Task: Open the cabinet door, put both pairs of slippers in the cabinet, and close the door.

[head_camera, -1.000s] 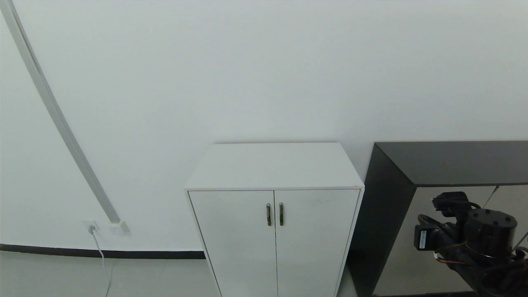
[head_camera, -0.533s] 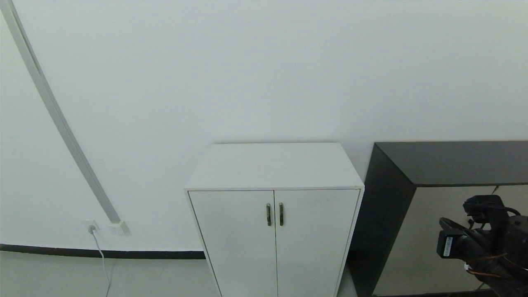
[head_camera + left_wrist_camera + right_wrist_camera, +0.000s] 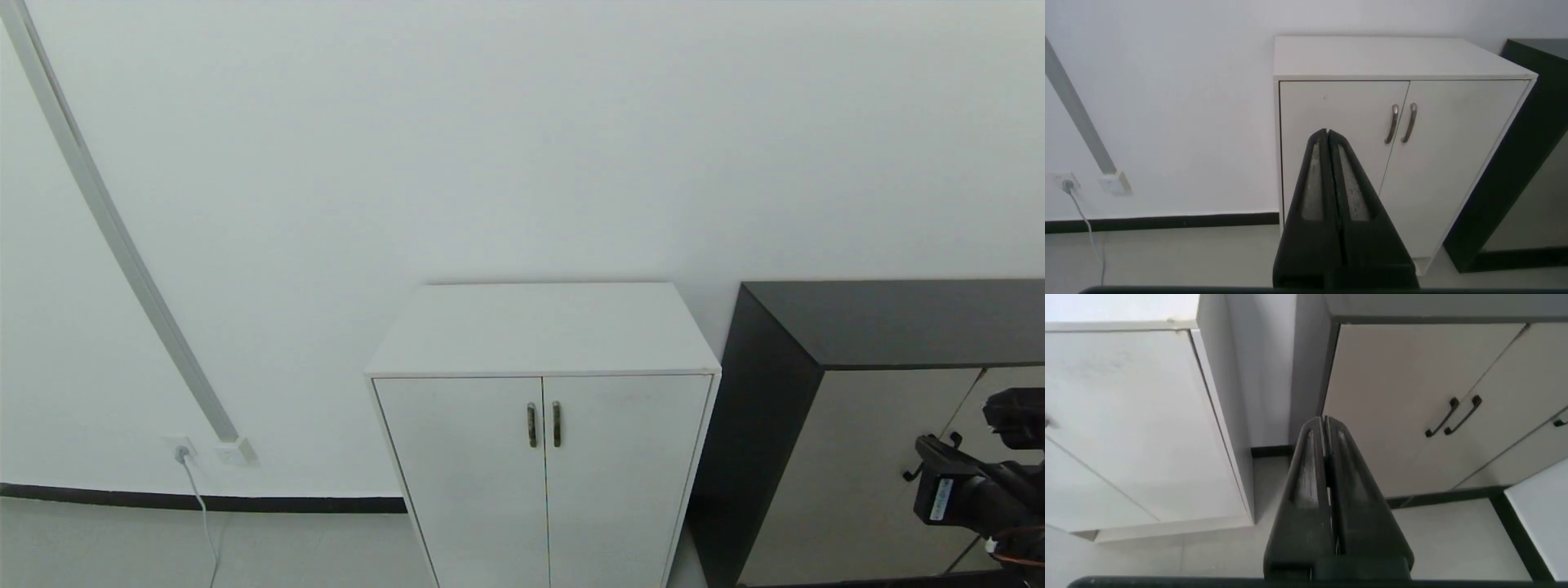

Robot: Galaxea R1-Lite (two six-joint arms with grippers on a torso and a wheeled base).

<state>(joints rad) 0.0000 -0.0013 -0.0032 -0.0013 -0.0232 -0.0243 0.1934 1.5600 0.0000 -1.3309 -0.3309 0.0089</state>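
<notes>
The white cabinet (image 3: 543,327) stands against the wall with both doors shut. Its two dark handles (image 3: 544,425) sit side by side at the middle seam. My right arm (image 3: 971,494) hangs at the lower right, off to the side of the cabinet and in front of the dark unit. In the left wrist view my left gripper (image 3: 1328,139) is shut on nothing and faces the cabinet's left door (image 3: 1335,131) from a distance. My right gripper (image 3: 1324,425) is shut and empty, pointing down at the gap between the white cabinet's side (image 3: 1221,416) and the dark unit.
A dark cabinet (image 3: 775,384) with beige doors and black handles (image 3: 1451,416) stands close to the right of the white one. A wall socket with a cable (image 3: 181,451) and a slanted cable duct (image 3: 106,220) are to the left. Bare floor (image 3: 1167,253) lies before the cabinet.
My right arm has moved to the right and lower in the head view. The cabinet doors stay shut.
</notes>
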